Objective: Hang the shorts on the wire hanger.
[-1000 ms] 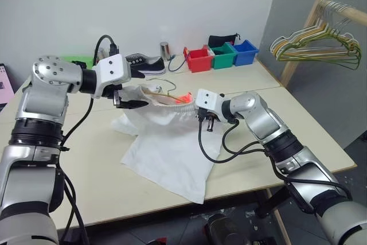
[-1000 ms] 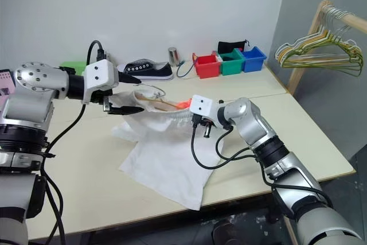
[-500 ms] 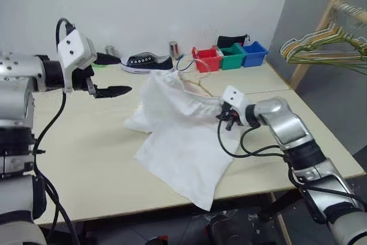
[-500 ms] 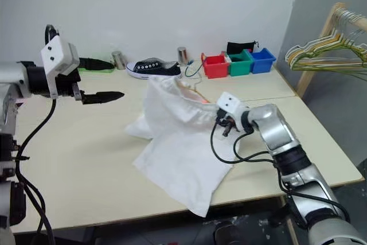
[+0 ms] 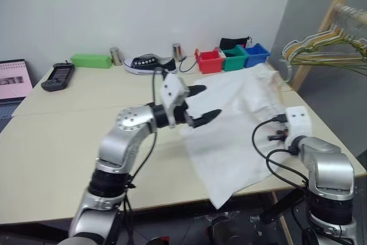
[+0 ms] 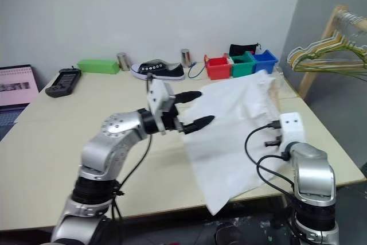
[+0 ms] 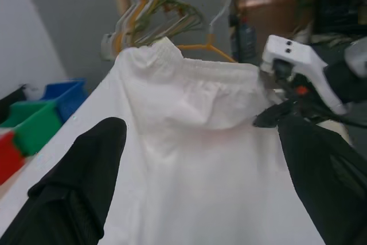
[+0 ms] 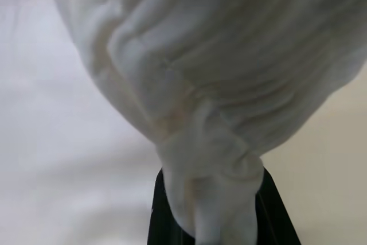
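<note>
The right gripper [image 8: 209,222] pinches the shorts' [image 5: 241,119] waistband, lifted; the left gripper [image 5: 200,102], fingers spread, faces them. Next: let go of the waistband.

Along the far edge of the pale table [image 5: 69,159]: a green box [image 5: 90,61], two metal cans [image 5: 116,56] (one each side of the black sneaker [image 5: 146,63]), then red [image 5: 209,60], green [image 5: 234,57] and blue bins [image 5: 256,54] in a row. Nearer the left corner, a dark handset [image 5: 58,76] beside a laptop [image 5: 14,81]. At right, a bunch of hangers [image 5: 321,47] on a wooden rack [image 5: 321,30].
</note>
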Tool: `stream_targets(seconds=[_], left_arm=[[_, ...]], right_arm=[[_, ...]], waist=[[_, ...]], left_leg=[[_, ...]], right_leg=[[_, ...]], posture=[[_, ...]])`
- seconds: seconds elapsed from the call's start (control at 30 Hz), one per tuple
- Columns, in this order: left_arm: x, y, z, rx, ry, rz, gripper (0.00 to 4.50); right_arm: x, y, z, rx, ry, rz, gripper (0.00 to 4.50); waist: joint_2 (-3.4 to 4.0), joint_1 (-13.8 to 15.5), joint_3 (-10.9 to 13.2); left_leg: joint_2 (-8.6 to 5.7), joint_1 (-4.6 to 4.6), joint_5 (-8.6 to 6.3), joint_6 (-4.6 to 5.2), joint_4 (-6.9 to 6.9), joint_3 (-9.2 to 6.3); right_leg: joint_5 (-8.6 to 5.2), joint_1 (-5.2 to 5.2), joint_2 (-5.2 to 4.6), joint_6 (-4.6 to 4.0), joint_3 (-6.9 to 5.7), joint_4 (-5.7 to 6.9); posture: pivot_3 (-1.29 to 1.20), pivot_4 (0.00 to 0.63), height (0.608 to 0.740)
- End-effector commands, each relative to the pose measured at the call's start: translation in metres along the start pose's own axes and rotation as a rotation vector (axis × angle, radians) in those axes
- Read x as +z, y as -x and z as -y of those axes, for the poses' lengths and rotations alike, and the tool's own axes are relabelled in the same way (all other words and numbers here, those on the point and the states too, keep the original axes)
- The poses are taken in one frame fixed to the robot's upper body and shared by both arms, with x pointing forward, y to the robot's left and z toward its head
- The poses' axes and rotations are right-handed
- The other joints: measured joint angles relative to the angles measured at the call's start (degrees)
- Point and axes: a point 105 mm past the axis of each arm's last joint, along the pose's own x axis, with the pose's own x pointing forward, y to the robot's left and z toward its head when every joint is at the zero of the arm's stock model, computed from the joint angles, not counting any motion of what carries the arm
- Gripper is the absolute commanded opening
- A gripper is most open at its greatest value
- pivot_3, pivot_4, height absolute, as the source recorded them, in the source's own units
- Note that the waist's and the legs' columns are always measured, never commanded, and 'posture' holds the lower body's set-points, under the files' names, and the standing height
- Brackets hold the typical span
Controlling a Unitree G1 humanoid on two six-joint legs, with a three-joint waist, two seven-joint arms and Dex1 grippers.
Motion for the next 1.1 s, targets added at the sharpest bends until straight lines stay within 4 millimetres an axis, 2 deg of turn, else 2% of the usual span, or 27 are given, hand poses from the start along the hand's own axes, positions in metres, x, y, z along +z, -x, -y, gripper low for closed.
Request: stream_targets(seconds=[0.03,0.07,0.17,0.27,0.4,0.57,0.67,0.97,1.1], left_arm=[[0.024,-0.017,0.004,-0.027,-0.045,0.08,4.48],[0.025,-0.02,0.004,-0.03,-0.043,0.088,4.48],[0.031,-0.035,0.011,-0.073,-0.047,0.12,4.48],[0.034,-0.043,0.014,-0.093,-0.059,0.13,4.48],[0.04,-0.053,0.018,-0.123,-0.071,0.153,4.48],[0.042,-0.064,0.018,-0.126,-0.089,0.17,4.48],[0.045,-0.068,0.017,-0.121,-0.09,0.182,4.48],[0.046,-0.067,0.015,-0.105,-0.099,0.186,4.48],[0.047,-0.066,0.012,-0.091,-0.106,0.185,4.48]], right_arm=[[0.021,0.015,0.034,-0.225,-0.084,0.101,0.0],[0.021,0.016,0.035,-0.242,-0.104,0.103,0.0],[0.018,0.023,0.052,-0.385,-0.157,0.107,0.0],[0.023,0.024,0.063,-0.448,-0.196,0.122,0.0],[0.042,0.025,0.087,-0.522,-0.257,0.178,0.0],[0.068,0.018,0.102,-0.51,-0.337,0.205,0.0],[0.072,0.013,0.102,-0.482,-0.397,0.18,0.0],[0.06,-0.002,0.093,-0.367,-0.607,0.022,0.0],[0.06,-0.006,0.097,-0.347,-0.599,0.013,0.0]], waist=[[0.08,-1.5,0.0],[0.21,-3.0,-0.1],[0.41,-4.9,-0.3],[0.49,-6.7,-0.3],[0.55,-8.8,-0.3],[0.63,-10.4,-0.4],[0.66,-10.8,-0.4],[0.75,-11.5,-0.5],[0.77,-11.5,-0.5]], left_leg=[[-0.01,0.0,0.0,0.0,-0.01,0.0],[-0.01,0.0,0.0,0.0,-0.01,0.0],[-0.01,0.03,0.0,0.01,-0.15,0.01],[-0.01,0.01,-0.01,0.02,-0.27,0.02],[-0.03,0.02,-0.01,0.02,-0.27,0.04],[-0.03,0.08,-0.01,0.03,-0.34,0.03],[-0.03,0.12,-0.02,0.04,-0.39,0.04],[-0.04,0.22,-0.02,0.05,-0.46,0.06],[-0.04,0.23,-0.02,0.05,-0.47,0.06]], right_leg=[[0.0,0.0,0.0,-0.01,0.0,-0.02],[0.0,0.02,0.0,-0.01,0.0,-0.03],[0.06,0.04,0.0,0.16,0.0,-0.11],[-0.02,-0.01,0.02,0.15,-0.01,-0.12],[-0.04,0.02,0.0,0.17,-0.01,-0.14],[-0.1,0.08,-0.01,0.1,-0.07,-0.17],[-0.14,0.11,-0.01,0.11,-0.07,-0.17],[-0.19,0.19,-0.02,0.13,-0.05,-0.17],[-0.19,0.2,-0.02,0.13,-0.05,-0.17]], posture=[[-0.44,0.043,0.74],[-0.44,0.043,0.74],[-0.44,0.043,0.74],[-0.47,0.031,0.74],[-0.48,0.024,0.74],[-0.48,0.014,0.74],[-0.48,0.011,0.74],[-0.46,0.007,0.74],[-0.45,0.007,0.74]])
